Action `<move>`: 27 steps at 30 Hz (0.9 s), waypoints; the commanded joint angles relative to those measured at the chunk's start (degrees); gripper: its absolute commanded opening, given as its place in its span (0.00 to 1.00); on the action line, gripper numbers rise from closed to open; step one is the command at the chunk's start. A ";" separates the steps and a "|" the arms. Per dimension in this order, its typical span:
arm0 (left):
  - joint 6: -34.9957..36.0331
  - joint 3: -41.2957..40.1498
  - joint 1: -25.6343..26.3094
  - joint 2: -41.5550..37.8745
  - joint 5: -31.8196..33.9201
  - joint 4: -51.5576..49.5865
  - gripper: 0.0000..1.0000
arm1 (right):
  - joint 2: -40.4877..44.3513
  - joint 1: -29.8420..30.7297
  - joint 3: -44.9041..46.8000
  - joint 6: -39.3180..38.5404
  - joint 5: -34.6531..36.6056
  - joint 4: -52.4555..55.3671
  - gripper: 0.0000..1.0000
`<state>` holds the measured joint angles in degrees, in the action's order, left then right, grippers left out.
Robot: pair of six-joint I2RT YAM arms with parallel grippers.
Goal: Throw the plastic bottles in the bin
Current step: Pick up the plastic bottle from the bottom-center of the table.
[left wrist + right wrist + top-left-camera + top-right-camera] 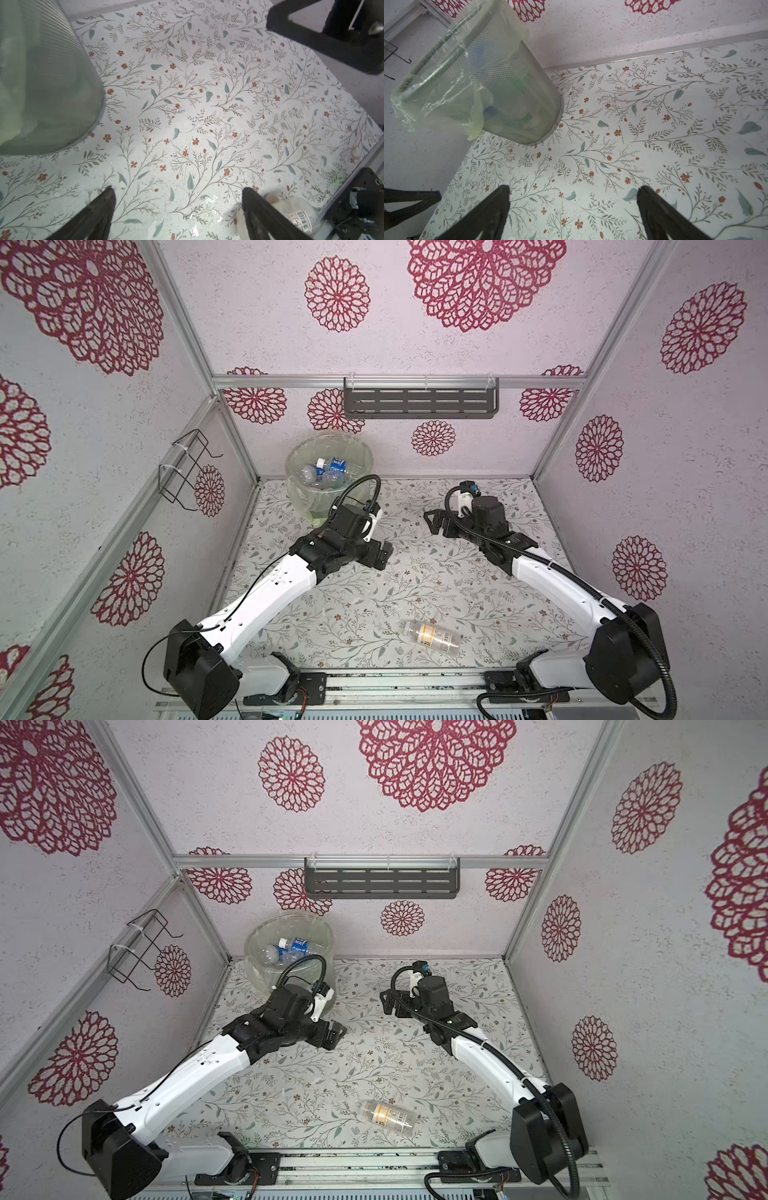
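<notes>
One clear plastic bottle (432, 637) (388, 1117) with a white and yellow label lies on its side near the table's front edge. In the left wrist view this bottle (295, 212) shows just past one finger. The mesh bin (299, 493) (255, 969) (41, 83) (508, 93) stands at the back left, lined with a thin bag. Inside it lie several bottles, one with a blue label (332, 466) (297, 945). My left gripper (380, 553) (334, 1033) (176, 189) is open and empty, just in front of the bin. The right gripper (430, 520) (386, 1000) (574, 187) is open and empty at mid-table, pointing towards the bin.
A dark slotted shelf (419, 402) hangs on the back wall and a black wire rack (183, 468) on the left wall. Walls close off the floral table (415, 585) on three sides. A metal rail (415, 684) runs along the front between the arm bases.
</notes>
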<state>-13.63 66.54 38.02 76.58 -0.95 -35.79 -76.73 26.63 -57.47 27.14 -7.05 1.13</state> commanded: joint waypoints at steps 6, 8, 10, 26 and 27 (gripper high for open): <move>3.16 0.55 5.12 3.33 -1.12 1.82 0.97 | 5.24 -1.74 2.32 1.17 2.24 -0.86 0.99; 3.55 0.27 6.52 3.90 -2.03 2.53 0.97 | 5.91 -1.93 3.12 1.32 2.58 -0.86 0.99; 4.29 0.34 8.04 4.77 -2.60 2.66 0.97 | 6.45 -2.26 3.83 1.53 2.82 -0.82 0.99; 7.59 3.54 18.47 13.09 -2.48 -0.01 0.97 | 11.23 -2.90 8.69 4.11 3.79 -0.80 0.99; 7.81 3.72 18.96 13.69 -2.39 -0.28 0.97 | 11.68 -2.90 9.07 4.28 3.96 -0.60 0.99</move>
<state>-8.29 68.88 55.31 89.17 -2.96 -35.29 -67.55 24.10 -48.73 30.13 -4.45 1.17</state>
